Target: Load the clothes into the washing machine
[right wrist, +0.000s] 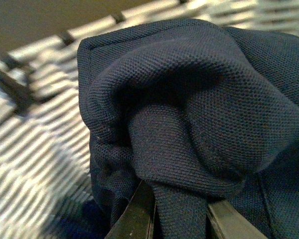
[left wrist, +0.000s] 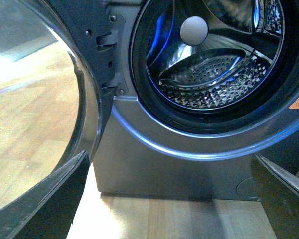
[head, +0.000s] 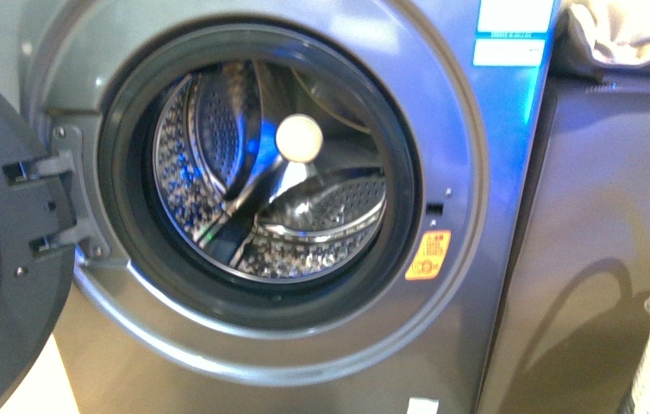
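Your right gripper was clamped on a fold of the clothes against the basket. The knit looked soft, limp and light, best gripped bunched. Your left gripper gaped empty.

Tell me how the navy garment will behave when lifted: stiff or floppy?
Probably floppy: the navy garment folds softly and bunches in the right gripper. Its knit texture looks grippy, so slipping seems unlikely. Hanging parts may trail.
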